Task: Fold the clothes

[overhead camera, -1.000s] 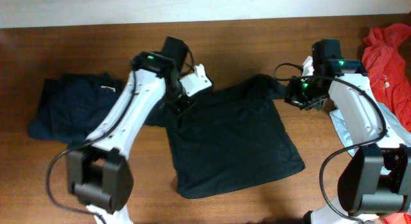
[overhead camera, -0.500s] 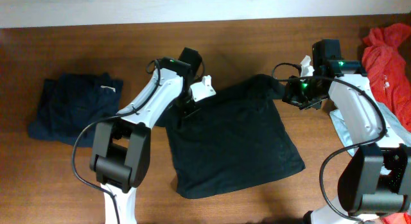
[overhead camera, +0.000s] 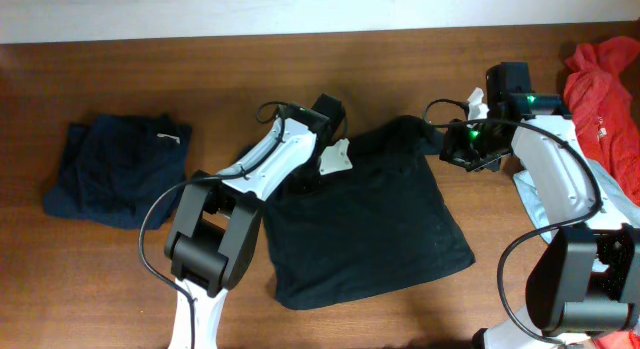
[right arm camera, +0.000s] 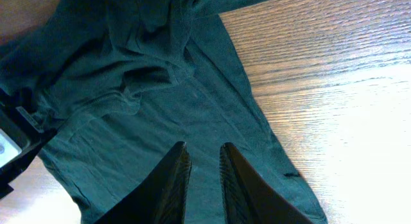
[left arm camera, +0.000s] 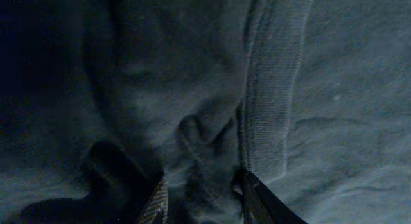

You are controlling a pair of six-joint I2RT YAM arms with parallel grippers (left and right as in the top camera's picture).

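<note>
Navy garment [overhead camera: 110, 174]: I see it bundled at the left of the overhead view, right beside the left arm.
White label [overhead camera: 168, 139]: it sits near that bundle's upper right edge and is too small for me to read.
Black shirt [overhead camera: 370, 229]: it is spread over the middle of the table [overhead camera: 400, 49]. I make out no print or brand on it.
Left gripper [left arm camera: 200, 198]: it is on the shirt's upper left, jaws closing on a puckered fold beside a ribbed hem. Only the fingertips show.
Right gripper [right arm camera: 200, 179]: it is at the shirt's upper right corner, jaws part open and empty above the shirt cloth.
Pale garment [overhead camera: 612, 184]: right side, mostly hidden under the right arm.
Red garment [overhead camera: 600, 89]: upper right, cut off by the frame.
</note>
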